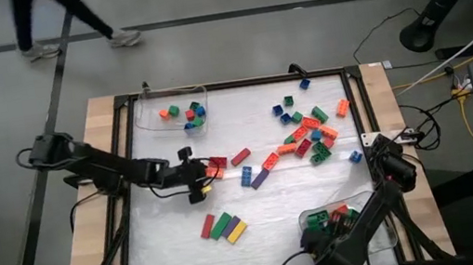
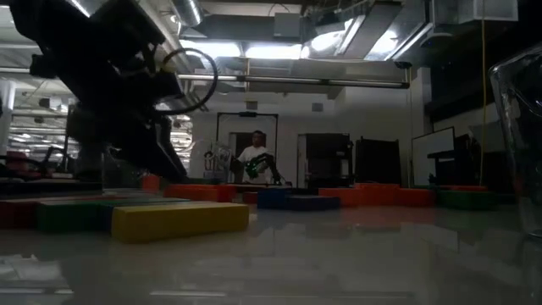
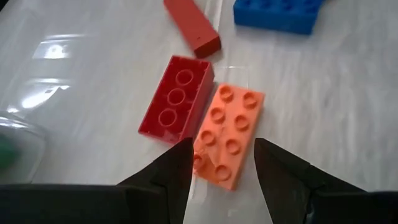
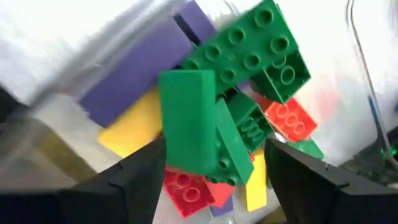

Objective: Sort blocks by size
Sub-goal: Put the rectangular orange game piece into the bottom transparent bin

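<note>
Right tool (image 4: 214, 165) spread wide over the near tray (image 1: 385, 232), a green block (image 4: 186, 118) loose between the fingers atop the long ones piled there. Left tool (image 3: 217, 163) part open, gripping nothing yet, straddling an orange block (image 3: 229, 134) beside a red one (image 3: 177, 102). Far tray (image 1: 203, 95) holds a few small cubes. Far from done — a scatter of blocks (image 1: 311, 126) waits on the bench (image 1: 172, 236), four long ones (image 1: 222, 227) apart. Crowded neighbours hamper a clean pinch.

No text, label, brand, number or sign can be read in full in any of the views.
</note>
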Robot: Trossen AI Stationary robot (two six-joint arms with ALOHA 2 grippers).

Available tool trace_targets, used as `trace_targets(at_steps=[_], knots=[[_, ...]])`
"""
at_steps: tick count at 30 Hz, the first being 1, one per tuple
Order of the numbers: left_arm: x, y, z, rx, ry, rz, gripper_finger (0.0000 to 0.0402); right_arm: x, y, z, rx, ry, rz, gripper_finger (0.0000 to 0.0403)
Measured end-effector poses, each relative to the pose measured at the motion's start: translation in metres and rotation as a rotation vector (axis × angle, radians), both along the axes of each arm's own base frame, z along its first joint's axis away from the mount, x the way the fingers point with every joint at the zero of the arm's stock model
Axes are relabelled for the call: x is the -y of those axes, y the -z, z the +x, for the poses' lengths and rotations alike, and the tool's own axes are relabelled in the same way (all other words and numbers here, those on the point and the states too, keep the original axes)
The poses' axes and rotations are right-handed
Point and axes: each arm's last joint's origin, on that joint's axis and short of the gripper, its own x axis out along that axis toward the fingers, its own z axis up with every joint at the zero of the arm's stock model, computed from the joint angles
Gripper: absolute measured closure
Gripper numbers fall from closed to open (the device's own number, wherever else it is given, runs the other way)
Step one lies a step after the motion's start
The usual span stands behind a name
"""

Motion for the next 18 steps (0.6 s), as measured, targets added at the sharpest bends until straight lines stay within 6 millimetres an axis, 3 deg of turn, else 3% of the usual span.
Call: trace_targets(at_steps=[18], knots=[[-0.021, 0.012, 0.007, -0.05, 0.003, -0.065, 0.0243, -0.006, -0.032, 0.009, 0.149, -0.05, 0.045, 0.0134]])
